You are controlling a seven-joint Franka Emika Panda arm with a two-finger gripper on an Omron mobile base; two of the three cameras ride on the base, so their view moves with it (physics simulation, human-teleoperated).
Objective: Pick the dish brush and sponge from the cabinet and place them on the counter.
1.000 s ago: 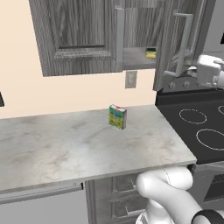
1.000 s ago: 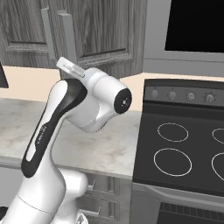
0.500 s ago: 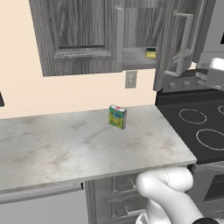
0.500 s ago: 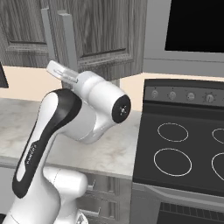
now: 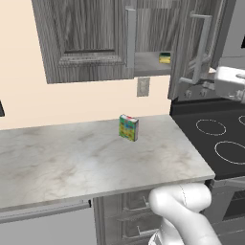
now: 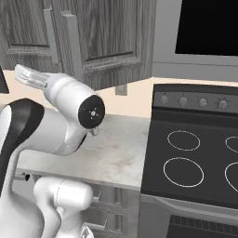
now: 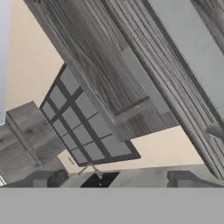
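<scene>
Inside cabinet (image 5: 91, 43) – sponge (image 5: 164, 58) on shelf, gripper (image 7: 111, 178) outside, spread wide, holding nothing

I see the cabinet (image 5: 91, 40) with the right dark grey wood-grain door swung open. The sponge (image 5: 165, 58), green over yellow, lies flat on the grey inner shelf, toward its right. The counter (image 5: 86, 160), pale marble slab, spreads below. Dish brush: I cannot make it out.
</scene>
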